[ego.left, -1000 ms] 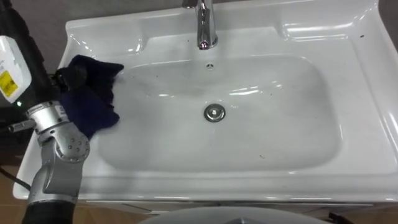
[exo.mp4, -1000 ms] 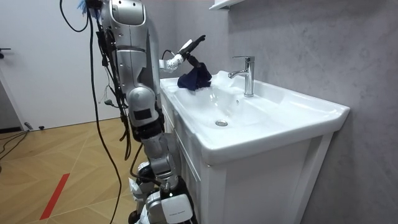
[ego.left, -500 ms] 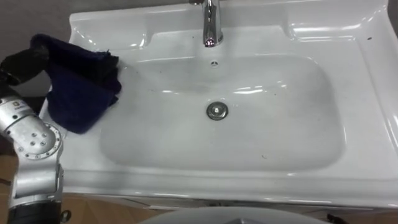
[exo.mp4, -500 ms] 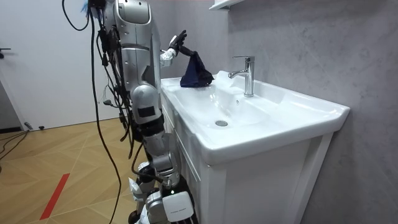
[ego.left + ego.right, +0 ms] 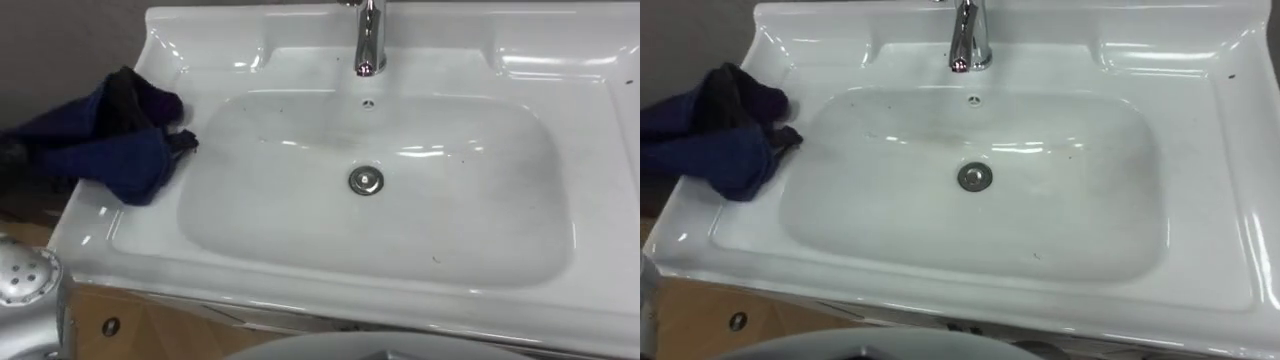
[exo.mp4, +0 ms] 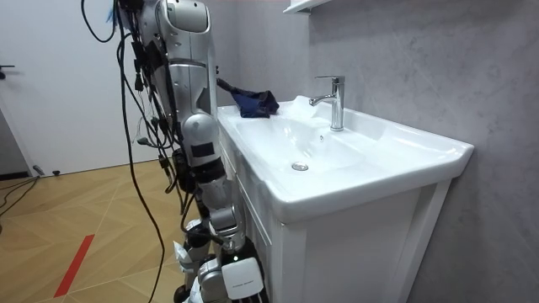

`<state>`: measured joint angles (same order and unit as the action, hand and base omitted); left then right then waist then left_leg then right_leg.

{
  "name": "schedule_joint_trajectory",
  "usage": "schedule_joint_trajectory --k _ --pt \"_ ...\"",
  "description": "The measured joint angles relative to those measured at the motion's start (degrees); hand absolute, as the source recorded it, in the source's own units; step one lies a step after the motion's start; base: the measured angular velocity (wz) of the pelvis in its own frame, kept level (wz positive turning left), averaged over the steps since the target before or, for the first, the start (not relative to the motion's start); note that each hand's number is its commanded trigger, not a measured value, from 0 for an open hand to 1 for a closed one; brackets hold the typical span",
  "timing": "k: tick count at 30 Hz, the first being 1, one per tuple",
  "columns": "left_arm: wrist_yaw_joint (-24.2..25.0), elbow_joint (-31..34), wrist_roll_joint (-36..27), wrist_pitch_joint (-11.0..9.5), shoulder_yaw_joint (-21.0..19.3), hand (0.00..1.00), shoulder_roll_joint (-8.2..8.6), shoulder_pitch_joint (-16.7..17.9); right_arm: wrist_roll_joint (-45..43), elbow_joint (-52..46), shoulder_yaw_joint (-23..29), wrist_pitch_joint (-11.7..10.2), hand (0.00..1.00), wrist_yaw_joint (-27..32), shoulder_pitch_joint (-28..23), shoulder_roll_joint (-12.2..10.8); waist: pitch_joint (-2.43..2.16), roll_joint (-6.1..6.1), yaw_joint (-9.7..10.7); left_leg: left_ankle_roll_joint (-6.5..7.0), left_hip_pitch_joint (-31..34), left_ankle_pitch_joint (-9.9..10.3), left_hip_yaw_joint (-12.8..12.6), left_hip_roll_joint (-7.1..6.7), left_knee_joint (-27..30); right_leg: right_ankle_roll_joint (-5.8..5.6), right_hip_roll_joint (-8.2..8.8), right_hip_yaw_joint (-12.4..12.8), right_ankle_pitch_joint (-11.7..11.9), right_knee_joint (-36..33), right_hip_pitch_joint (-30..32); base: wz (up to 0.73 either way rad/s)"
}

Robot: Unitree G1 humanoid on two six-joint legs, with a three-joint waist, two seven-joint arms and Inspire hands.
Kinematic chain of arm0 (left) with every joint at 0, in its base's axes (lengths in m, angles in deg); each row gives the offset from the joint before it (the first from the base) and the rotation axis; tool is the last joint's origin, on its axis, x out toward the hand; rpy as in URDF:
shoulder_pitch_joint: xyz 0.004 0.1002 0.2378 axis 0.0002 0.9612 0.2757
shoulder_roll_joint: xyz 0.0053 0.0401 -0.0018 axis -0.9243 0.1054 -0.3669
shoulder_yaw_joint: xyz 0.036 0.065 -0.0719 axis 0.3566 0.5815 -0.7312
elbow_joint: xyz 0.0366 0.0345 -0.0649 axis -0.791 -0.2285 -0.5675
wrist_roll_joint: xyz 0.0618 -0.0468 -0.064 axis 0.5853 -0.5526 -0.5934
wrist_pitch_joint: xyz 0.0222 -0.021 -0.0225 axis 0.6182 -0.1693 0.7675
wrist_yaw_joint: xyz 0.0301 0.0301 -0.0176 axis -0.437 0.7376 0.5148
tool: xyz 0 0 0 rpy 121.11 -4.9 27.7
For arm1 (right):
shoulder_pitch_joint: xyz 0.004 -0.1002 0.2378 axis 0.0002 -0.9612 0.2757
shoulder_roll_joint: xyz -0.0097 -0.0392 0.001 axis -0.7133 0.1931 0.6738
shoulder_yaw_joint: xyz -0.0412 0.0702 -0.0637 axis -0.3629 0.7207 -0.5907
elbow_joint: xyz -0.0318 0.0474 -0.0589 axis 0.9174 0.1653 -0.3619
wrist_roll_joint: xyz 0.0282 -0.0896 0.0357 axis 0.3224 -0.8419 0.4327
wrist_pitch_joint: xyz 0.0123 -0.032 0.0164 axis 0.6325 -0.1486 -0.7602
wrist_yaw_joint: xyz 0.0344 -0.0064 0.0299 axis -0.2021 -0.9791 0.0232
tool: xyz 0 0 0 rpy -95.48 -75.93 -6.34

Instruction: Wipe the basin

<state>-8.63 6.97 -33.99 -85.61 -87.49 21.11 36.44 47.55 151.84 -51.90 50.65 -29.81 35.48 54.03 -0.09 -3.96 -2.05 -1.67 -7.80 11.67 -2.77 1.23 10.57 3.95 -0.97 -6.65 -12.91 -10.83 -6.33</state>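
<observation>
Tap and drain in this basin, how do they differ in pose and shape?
The tap stands upright on the back rim of the basin, while the drain lies flat at the bottom of the bowl. The tap is a tall column; the drain is a small round disc. Both are shiny metal and sit roughly on one line across the middle of the basin.

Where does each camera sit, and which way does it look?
Left eye view: on the robot's head, looking down into the basin; a silver joint of its left arm shows lower left.
Right eye view: just beside it, same downward look; a sliver of that arm at left.
Room view: off in the room, facing the basin side-on; only part of the robot shows.
Shared: faucet, drain, dark blue cloth at the basin's left rim.
</observation>
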Motion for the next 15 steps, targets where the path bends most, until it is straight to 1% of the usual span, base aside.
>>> schedule_joint_trajectory --k 2,6,10,11,12,15 --pt "0.8 -0.2 -0.9 0.2 0.0 0.0 0.3 0.2 0.3 0.0 -0.1 0.2 0.0 -0.7 0.0 0.0 0.05 0.23 0.0 0.0 0.5 0.0 0.5 0.0 0.1 -0.05 0.02 -0.7 0.0 -0.1 0.3 0.18" --pt "1.7 -0.1 -0.9 0.2 0.0 0.0 0.5 0.2 1.2 -0.3 -0.1 0.3 0.0 -0.9 0.0 0.0 -0.06 0.37 0.0 0.0 1.2 0.0 0.6 -0.01 0.4 -0.07 0.18 -1.2 0.0 -0.9 1.0 0.07" --pt "1.9 -0.1 -0.6 0.2 0.9 0.0 0.54 0.2 1.5 -0.5 -0.1 0.3 0.0 -0.9 0.0 0.2 -0.12 0.08 0.1 0.01 1.4 0.0 0.6 0.0 0.4 -0.08 0.25 -1.4 0.1 -1.1 1.3 0.01" --pt "2.1 -0.1 -0.4 0.2 1.3 0.0 0.54 0.2 1.5 -0.5 -0.1 0.3 0.0 -0.9 0.0 0.2 0.0 -0.2 0.1 0.0 1.5 0.0 0.6 0.0 0.5 -0.1 0.26 -1.5 0.1 -1.1 1.3 0.04" --pt "2.3 -0.1 -0.3 0.2 1.3 0.0 0.54 0.2 1.5 -0.5 -0.1 0.3 0.0 -0.9 0.1 0.2 -0.07 -0.07 0.1 0.01 1.5 0.0 0.6 -0.01 0.6 -0.11 0.26 -1.4 0.1 -1.1 1.3 0.0" --pt "2.8 -0.1 -0.3 0.2 1.3 0.0 0.54 0.2 1.0 -0.5 -0.1 0.1 0.0 -0.9 0.1 0.3 0.03 -0.31 0.3 0.01 1.6 0.0 0.6 -0.02 0.8 -0.13 0.26 -1.4 0.2 -1.1 1.3 0.0"
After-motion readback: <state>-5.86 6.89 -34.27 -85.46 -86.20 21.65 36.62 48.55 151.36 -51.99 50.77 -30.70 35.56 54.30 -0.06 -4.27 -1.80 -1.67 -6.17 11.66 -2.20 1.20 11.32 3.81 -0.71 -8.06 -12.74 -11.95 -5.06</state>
